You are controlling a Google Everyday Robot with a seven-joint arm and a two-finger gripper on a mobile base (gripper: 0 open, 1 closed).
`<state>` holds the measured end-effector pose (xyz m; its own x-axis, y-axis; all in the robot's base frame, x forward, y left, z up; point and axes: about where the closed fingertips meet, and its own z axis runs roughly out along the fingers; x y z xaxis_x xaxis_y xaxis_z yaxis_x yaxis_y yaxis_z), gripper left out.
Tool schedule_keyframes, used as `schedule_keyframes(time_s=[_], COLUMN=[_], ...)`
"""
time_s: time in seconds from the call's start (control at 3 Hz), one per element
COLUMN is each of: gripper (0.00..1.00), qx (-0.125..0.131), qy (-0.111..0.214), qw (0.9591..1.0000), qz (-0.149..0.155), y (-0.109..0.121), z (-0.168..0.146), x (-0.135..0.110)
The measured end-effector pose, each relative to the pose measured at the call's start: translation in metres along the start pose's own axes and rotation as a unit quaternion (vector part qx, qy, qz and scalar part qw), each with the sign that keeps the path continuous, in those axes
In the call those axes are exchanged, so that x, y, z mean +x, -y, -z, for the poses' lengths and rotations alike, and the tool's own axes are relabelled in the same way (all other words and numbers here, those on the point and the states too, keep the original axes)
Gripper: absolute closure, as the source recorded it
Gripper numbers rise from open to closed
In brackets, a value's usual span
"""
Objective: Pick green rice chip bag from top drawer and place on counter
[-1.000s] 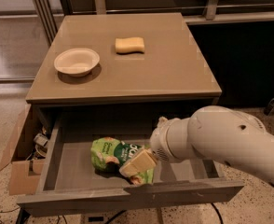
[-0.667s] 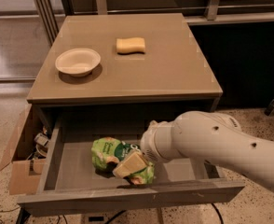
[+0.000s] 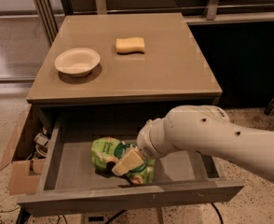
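Note:
The green rice chip bag (image 3: 107, 152) lies in the open top drawer (image 3: 71, 169), left of its middle, with a dark label showing. My gripper (image 3: 126, 164) reaches down from the right on a white arm (image 3: 207, 134) and sits on the right half of the bag, covering part of it. The counter (image 3: 165, 69) is the grey-brown tabletop above the drawer.
A white bowl (image 3: 77, 61) stands on the counter at the left and a yellow sponge (image 3: 130, 45) lies near the back middle. An open cardboard box (image 3: 20, 164) sits on the floor left of the drawer. A railing runs along the back.
My arm has moved left over the drawer, bringing the gripper further onto the bag. The bag lies in the same place.

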<state>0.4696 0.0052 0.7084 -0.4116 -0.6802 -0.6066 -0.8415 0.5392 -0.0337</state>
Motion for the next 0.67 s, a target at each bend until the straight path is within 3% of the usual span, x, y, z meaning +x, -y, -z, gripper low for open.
schedule_keyframes(time_s=[0.67], gripper=[0.00], qx=[0.022], qy=[0.013], qw=[0.9997], qz=[-0.005], y=[0.002], z=[-0.023], x=[-0.011])
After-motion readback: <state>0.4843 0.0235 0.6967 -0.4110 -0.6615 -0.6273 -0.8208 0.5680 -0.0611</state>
